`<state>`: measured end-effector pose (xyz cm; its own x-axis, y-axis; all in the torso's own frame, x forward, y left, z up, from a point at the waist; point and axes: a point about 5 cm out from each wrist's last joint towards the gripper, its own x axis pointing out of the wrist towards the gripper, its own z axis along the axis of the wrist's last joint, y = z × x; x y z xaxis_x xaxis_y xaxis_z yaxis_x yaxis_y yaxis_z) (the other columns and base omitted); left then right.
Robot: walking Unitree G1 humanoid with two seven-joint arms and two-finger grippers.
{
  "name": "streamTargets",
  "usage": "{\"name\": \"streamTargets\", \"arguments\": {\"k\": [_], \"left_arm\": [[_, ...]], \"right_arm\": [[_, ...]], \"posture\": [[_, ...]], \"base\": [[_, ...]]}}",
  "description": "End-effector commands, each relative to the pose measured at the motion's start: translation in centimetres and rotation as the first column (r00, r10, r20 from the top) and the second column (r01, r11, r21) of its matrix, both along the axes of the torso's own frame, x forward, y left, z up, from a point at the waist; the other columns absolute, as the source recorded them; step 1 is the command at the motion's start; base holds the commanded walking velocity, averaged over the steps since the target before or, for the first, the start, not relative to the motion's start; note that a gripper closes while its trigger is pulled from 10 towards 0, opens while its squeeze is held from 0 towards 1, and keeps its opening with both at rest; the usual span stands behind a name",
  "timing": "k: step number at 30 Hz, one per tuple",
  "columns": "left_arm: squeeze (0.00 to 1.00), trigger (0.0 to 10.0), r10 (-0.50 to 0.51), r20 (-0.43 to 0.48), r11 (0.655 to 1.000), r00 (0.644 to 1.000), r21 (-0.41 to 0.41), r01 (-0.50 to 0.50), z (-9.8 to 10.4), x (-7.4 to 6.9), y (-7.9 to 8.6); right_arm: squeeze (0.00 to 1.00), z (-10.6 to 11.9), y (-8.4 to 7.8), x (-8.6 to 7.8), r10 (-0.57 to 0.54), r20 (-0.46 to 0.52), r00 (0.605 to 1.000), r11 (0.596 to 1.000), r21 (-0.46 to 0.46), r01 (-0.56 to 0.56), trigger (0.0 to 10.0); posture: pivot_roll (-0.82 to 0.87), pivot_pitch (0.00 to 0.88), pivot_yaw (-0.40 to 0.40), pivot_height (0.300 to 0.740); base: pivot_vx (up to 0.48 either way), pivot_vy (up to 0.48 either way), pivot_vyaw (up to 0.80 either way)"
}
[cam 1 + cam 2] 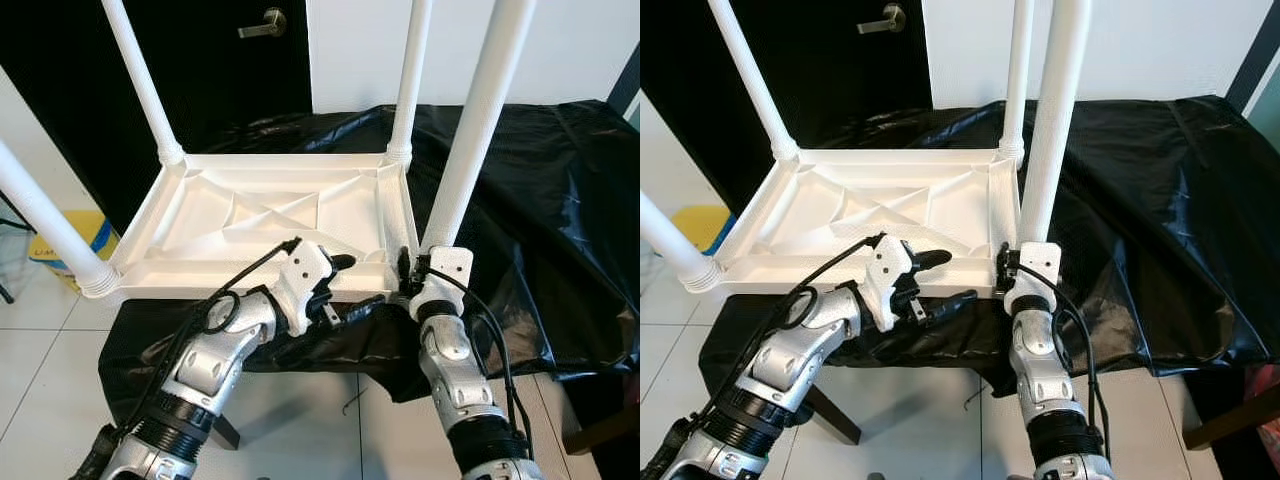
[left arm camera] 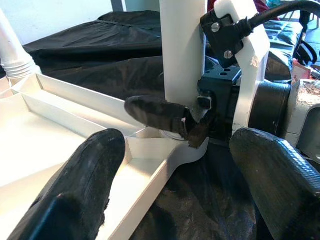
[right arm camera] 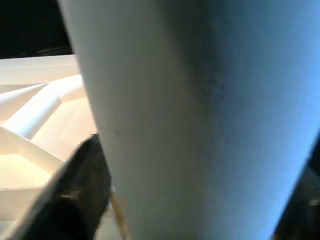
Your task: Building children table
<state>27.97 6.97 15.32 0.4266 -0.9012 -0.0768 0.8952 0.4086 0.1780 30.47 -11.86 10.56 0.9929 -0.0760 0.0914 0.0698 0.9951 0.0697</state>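
Observation:
A white plastic table top [image 1: 200, 215] lies upside down on a surface draped in a black sheet [image 1: 540, 200]. Legs stand up at its far left [image 1: 140, 80], far right [image 1: 410, 80] and near left [image 1: 40, 220] corners. My right gripper [image 1: 412, 272] is shut on the base of the near-right leg [image 1: 475, 130], which stands upright in its corner socket. One of its fingers [image 2: 155, 112] wraps the leg [image 2: 182, 55]. Just left of that corner, my left gripper [image 1: 350, 288] is open, its fingers straddling the table top's front rim [image 2: 145, 200].
A dark door with a metal handle [image 1: 262, 24] stands behind the table, beside a white wall. A yellow object [image 1: 80, 235] sits on the pale tiled floor [image 1: 40, 370] at the left. The black sheet hangs over the support's front edge.

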Motion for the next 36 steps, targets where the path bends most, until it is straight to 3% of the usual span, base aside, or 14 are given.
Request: {"name": "streamTargets", "arguments": {"k": [1,7,11,12,13,15,23,27,34,35,36], "left_arm": [[0.00,10.0,-0.028,0.008,1.000,1.000,0.011,0.028,0.1,-0.1,0.2],[0.00,10.0,-0.025,0.006,1.000,1.000,0.009,0.025,0.1,-0.1,0.1],[0.00,10.0,-0.031,0.000,1.000,1.000,0.006,0.031,-0.1,-0.3,-0.1],[0.00,10.0,-0.033,0.000,0.999,0.999,0.006,0.033,-0.1,-0.3,-0.1],[0.00,10.0,-0.033,0.000,0.999,0.999,0.006,0.033,-0.1,-0.3,-0.1],[0.00,10.0,-0.039,0.000,0.999,0.999,0.007,0.039,0.0,-0.2,-0.2],[0.00,10.0,-0.042,0.001,0.999,0.999,0.009,0.042,0.1,-0.1,-0.1],[0.00,10.0,-0.041,0.004,0.999,0.999,0.011,0.041,0.2,-0.1,0.0],[0.00,10.0,-0.037,0.010,0.999,0.999,0.011,0.037,0.2,0.0,0.0],[0.00,10.0,-0.037,0.010,0.999,0.999,0.011,0.037,0.3,0.0,0.0],[0.00,10.0,-0.037,0.010,0.999,0.999,0.011,0.037,0.3,0.0,0.0]], "right_arm": [[1.00,0.0,0.3,-0.1,0.021,0.007,1.000,1.000,0.020,-0.021,10.0],[1.00,0.4,0.1,-0.4,0.072,0.031,0.997,0.997,0.027,-0.073,10.0],[1.00,0.7,-1.5,-1.1,0.203,0.065,0.977,0.979,-0.009,-0.203,10.0],[0.00,0.8,-1.9,-1.1,0.258,0.061,0.964,0.966,-0.021,-0.257,10.0],[0.00,0.8,-1.9,-1.1,0.258,0.061,0.964,0.966,-0.021,-0.257,10.0],[0.00,1.1,-2.9,-0.7,0.363,0.061,0.930,0.931,-0.074,-0.358,10.0],[0.00,1.4,-3.6,-0.3,0.440,0.046,0.897,0.894,-0.116,-0.432,10.0],[0.00,1.7,-4.4,0.4,0.542,-0.005,0.840,0.830,-0.153,-0.536,10.0],[0.00,1.6,-4.8,1.3,0.620,-0.077,0.781,0.759,-0.195,-0.621,10.0],[0.00,1.5,-4.9,1.3,0.629,-0.091,0.772,0.748,-0.203,-0.633,6.7],[0.00,1.5,-4.9,1.3,0.629,-0.091,0.772,0.748,-0.203,-0.633,6.7]], "posture": [[-0.11,0.000,0.020,0.740],[-0.11,0.000,0.022,0.740],[-0.12,0.000,0.026,0.740],[-0.12,0.000,0.032,0.740],[-0.12,0.000,0.032,0.740],[-0.12,0.001,0.038,0.740],[-0.12,0.001,0.043,0.740],[-0.12,0.000,0.042,0.740],[-0.11,0.000,0.035,0.740],[-0.11,0.000,0.033,0.740],[-0.11,0.000,0.033,0.740]], "base": [[0.000,0.000,0.00],[0.000,0.000,0.00],[0.000,0.000,0.00],[0.000,0.000,0.00],[0.000,0.000,0.00],[0.000,0.000,0.00],[0.000,0.000,0.00],[0.000,0.000,0.00],[0.000,0.000,0.00],[0.000,0.000,0.00],[0.000,0.000,0.00]]}}
